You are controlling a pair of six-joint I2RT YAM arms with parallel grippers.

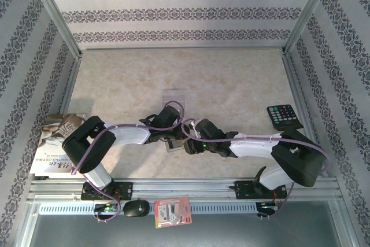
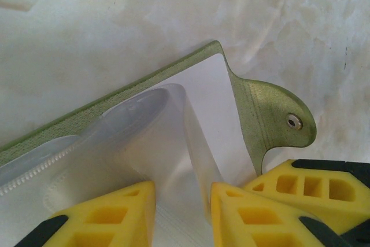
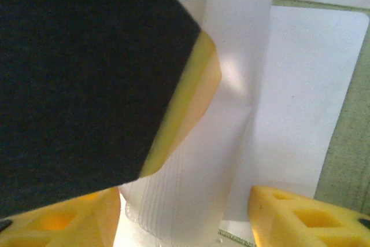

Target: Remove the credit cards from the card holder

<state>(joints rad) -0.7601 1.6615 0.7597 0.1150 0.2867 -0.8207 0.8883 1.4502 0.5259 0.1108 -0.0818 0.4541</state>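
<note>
Card holder (image 1: 173, 145) lies open on the table (image 1: 231, 79), between the two wrists, green cover down and pale pockets up. A clear plastic box (image 1: 173, 92) lies beyond the holder, well apart from it. Whether a card sits in the pockets cannot be told.

Left gripper (image 2: 183, 195) is over the holder's inner face, beside the snap tab (image 2: 283, 120). Its jaws are part spread, and a curled clear sleeve (image 3: 231, 114) stands in the gap without filling it. Right gripper (image 3: 185, 201) faces it from the holder's other side, jaws spread wide either side of the same sleeve, pinching nothing.

Handling, judged:
- **Credit cards:** likely light, thin, stiff and slick. Best pinched by an exposed short edge at the pocket mouth and pulled straight along the pocket.
- **Sleeves:** soft and floppy. They would buckle or lift with the card.
- **Holder:** light and probably slides unless pinned by its green cover near the tab.
</note>
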